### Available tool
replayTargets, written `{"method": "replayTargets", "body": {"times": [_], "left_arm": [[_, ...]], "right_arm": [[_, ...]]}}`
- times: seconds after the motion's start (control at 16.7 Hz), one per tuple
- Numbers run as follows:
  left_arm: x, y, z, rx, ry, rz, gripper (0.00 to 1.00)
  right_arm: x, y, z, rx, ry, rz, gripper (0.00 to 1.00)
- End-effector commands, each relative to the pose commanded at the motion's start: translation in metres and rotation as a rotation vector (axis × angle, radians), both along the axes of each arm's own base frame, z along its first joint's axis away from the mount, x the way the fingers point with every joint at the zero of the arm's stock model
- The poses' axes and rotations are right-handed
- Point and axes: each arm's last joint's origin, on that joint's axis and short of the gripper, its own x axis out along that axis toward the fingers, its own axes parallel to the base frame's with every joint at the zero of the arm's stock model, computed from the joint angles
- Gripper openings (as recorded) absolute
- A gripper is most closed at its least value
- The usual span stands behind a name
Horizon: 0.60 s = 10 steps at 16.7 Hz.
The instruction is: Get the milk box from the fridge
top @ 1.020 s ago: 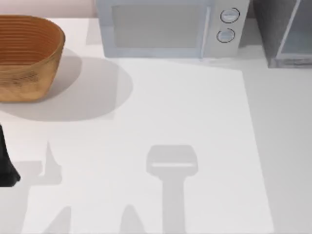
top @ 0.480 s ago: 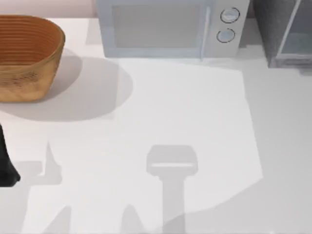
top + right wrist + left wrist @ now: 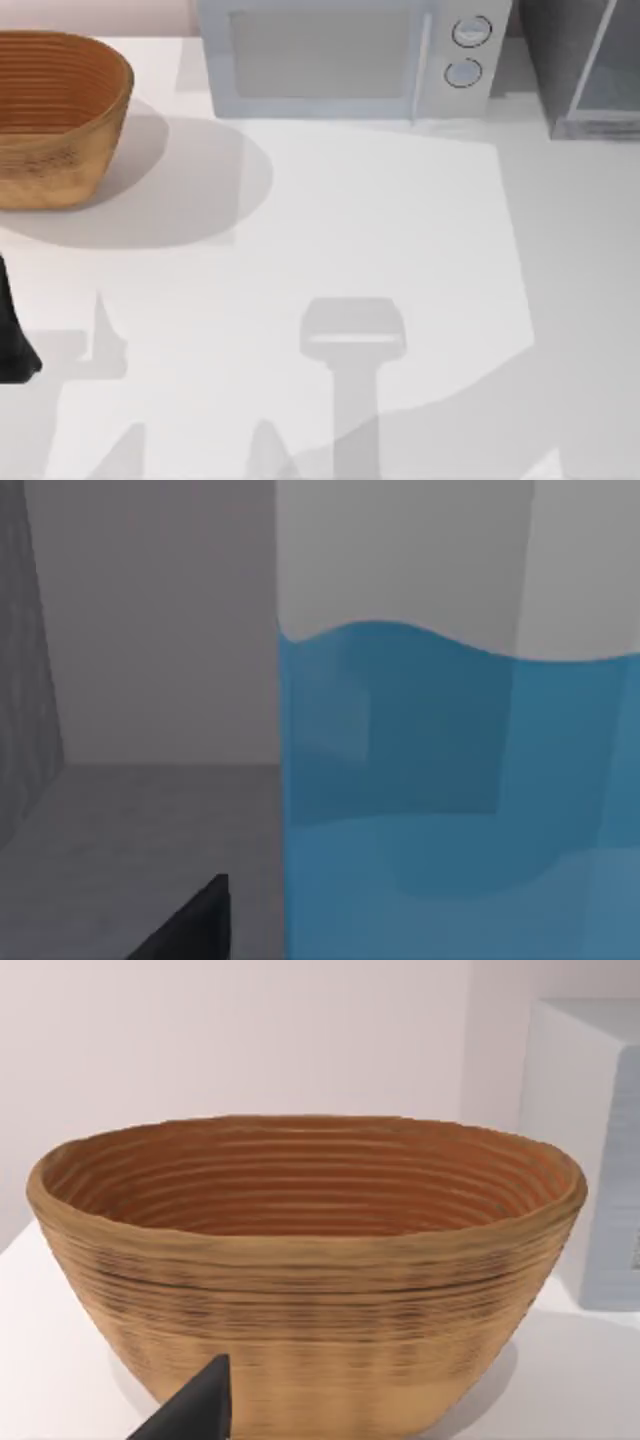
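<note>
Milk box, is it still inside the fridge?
Inside. The right wrist view shows the milk box upright on the fridge floor, grey walls behind it.

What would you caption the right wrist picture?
Close on the milk box, blue below white, inside the grey fridge.

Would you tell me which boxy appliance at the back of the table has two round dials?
The light blue-grey microwave has them; the dark grey fridge shows none.

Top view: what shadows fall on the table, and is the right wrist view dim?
Top view: the basket casts a round shadow toward the table centre; a paddle-shaped arm shadow lies near the front, with a diagonal grey band across the front right. Right wrist view: dim grey interior of the fridge; the milk box is close and unevenly lit.
</note>
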Motion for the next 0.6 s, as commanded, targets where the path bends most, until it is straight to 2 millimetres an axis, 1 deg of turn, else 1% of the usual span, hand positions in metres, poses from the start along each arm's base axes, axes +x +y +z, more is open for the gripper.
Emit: {"method": "replayTargets", "body": {"times": [0.12, 0.24, 0.36, 0.54, 0.6], "left_arm": [[0.000, 0.000, 0.000, 0.000, 0.000, 0.000, 1.00], [0.000, 0.000, 0.000, 0.000, 0.000, 0.000, 1.00], [0.000, 0.000, 0.000, 0.000, 0.000, 0.000, 1.00], [0.000, 0.000, 0.000, 0.000, 0.000, 0.000, 1.00], [0.000, 0.000, 0.000, 0.000, 0.000, 0.000, 1.00]], "right_arm": [[0.019, 0.000, 0.003, -0.002, -0.009, 0.000, 1.00], [0.032, 0.001, 0.002, -0.001, -0.006, 0.000, 1.00], [0.036, 0.001, 0.002, 0.000, -0.001, 0.000, 1.00], [0.036, 0.001, 0.002, 0.000, -0.001, 0.000, 1.00], [0.036, 0.001, 0.002, 0.000, -0.001, 0.000, 0.92]]}}
